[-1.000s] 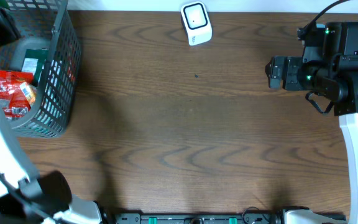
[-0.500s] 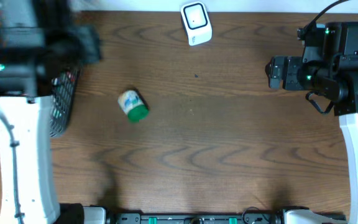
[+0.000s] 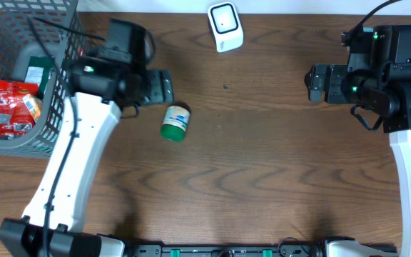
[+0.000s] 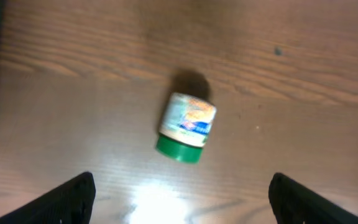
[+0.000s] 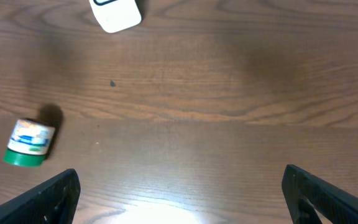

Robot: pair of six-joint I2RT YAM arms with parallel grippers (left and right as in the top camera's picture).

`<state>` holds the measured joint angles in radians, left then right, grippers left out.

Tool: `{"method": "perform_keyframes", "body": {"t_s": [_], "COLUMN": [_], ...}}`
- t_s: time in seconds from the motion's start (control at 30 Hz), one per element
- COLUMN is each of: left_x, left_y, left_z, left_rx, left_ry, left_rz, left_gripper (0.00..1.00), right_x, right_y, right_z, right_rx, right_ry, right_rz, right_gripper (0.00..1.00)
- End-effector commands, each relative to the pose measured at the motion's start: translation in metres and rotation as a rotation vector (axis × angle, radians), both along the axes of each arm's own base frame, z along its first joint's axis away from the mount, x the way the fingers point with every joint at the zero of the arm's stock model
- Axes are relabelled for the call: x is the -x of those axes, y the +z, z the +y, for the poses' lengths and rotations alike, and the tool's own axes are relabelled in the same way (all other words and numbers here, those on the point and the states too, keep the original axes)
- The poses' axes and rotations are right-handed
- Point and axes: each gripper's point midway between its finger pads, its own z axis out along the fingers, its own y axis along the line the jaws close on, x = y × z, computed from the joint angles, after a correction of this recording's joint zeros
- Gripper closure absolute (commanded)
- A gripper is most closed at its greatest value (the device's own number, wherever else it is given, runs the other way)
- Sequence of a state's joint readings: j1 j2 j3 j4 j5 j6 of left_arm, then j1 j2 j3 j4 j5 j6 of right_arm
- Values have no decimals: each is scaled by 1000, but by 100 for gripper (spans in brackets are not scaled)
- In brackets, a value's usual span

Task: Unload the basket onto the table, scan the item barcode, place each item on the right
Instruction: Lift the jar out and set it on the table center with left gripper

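Note:
The item, a small white jar with a green lid (image 3: 175, 122), lies on its side on the wooden table, free of any grip. My left gripper (image 3: 168, 89) hovers just behind it, open and empty. In the left wrist view the jar (image 4: 186, 126) lies ahead of the left gripper (image 4: 182, 205), between its wide-spread fingers. The white barcode scanner (image 3: 225, 26) stands at the table's far edge. My right gripper (image 3: 314, 83) waits open at the right. Its wrist view shows the jar (image 5: 30, 143) far left and the scanner (image 5: 115, 12) at the top.
A grey mesh basket (image 3: 20, 143) stands at the far left and holds a red packet (image 3: 9, 107) and a green one (image 3: 40, 71). Bare wood stretches between the jar and the right arm.
The left arm swung out from over the basket to the table's middle-left. The jar appeared on the table and now lies a little further right. The right arm stayed still.

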<state>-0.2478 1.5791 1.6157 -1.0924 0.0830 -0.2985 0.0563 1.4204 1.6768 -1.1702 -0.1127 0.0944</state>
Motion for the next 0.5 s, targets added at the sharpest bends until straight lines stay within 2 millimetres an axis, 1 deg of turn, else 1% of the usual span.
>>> {"method": "perform_keyframes", "body": {"t_s": [0.0,0.07,0.17,0.37,0.47], "left_x": [10,10,7,-2,-5], "left_y": [-45,-60,-77,-95,-103], "left_z": [-13,-18,-22,-25,-26], "left_rx": [-2,-3,0,-10,-20], "left_ry": [35,18,7,-47,-63], "left_rz": [70,68,52,5,14], "left_gripper": [11,11,11,11,11], "right_x": [-3,-3,-3,-3,-3], "right_y": [5,5,5,5,5], "right_z": [-1,-1,-1,-1,-1], "right_rx": [0,0,0,0,0], "right_ry": [3,3,3,3,3], "right_rz": [-14,-14,-14,-14,-14], "right_gripper": [1,1,1,1,1]}}
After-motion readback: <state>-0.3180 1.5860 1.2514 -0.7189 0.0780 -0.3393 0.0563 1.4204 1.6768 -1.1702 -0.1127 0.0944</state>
